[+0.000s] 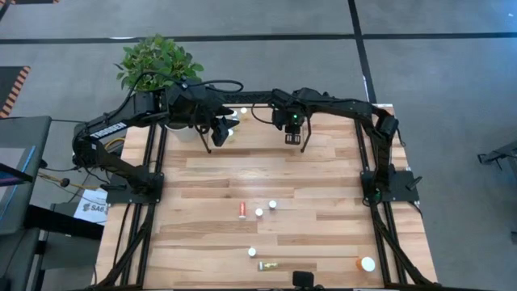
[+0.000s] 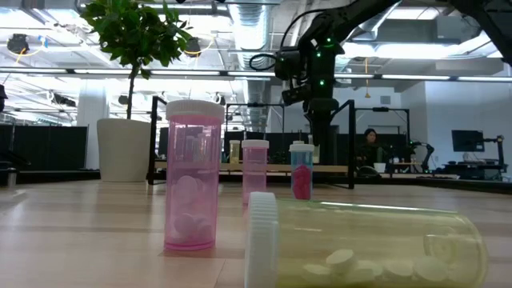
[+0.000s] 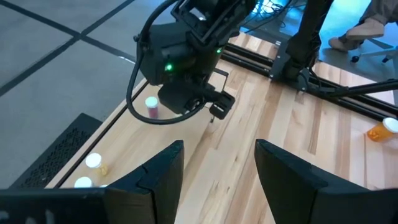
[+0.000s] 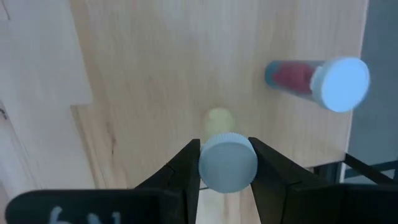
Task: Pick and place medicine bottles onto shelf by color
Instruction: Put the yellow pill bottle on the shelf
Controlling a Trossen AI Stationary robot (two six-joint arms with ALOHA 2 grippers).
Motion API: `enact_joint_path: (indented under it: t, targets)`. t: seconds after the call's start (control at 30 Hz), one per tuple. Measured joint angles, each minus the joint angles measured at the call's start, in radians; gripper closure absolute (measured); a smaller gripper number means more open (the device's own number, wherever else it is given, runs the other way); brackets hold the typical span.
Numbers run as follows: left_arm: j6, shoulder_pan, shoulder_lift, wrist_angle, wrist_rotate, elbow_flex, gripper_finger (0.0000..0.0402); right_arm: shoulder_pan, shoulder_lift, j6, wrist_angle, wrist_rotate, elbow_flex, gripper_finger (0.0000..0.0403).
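Observation:
My right gripper (image 4: 227, 167) is shut on a small yellow bottle with a white cap (image 4: 227, 163), above the shelf (image 2: 200, 167) at the table's far side; it also shows in the high view (image 1: 292, 136). A blue bottle (image 4: 311, 78) stands on the light wood below it, near the board's edge. My left gripper (image 3: 217, 174) is open and empty, beside the right one at the far left (image 1: 220, 133). At least three white-capped bottles (image 3: 93, 162) stand near the far edge. My right gripper pinches the yellow bottle's white cap (image 4: 227, 149) between its two fingers, on the cap's opposite sides. The fingers point down from above. The bottle hangs upright below them, its yellow body (image 4: 217, 118) over the wood; whether its base touches, I cannot tell.
On the near half of the table: a red bottle lying (image 1: 242, 210), several upright white-capped ones (image 1: 258, 212), a yellow one lying (image 1: 266, 265) and an orange one at the near right (image 1: 365, 263). A potted plant (image 1: 157, 61) stands at the far left.

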Motion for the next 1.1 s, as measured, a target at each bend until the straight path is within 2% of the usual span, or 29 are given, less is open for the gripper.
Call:
enact_joint_path:
  t: [0.33, 1.1]
  targets:
    - [0.0, 0.0, 0.0, -0.002, 0.0, 0.0, 0.0219, -0.002, 0.001, -0.048, 0.033, -0.003, 0.0, 0.0274]
    - [0.0, 0.0, 0.0, -0.007, 0.0, 0.0, 0.0219, 0.0, 0.001, -0.022, 0.043, -0.004, 0.0, 0.0274]
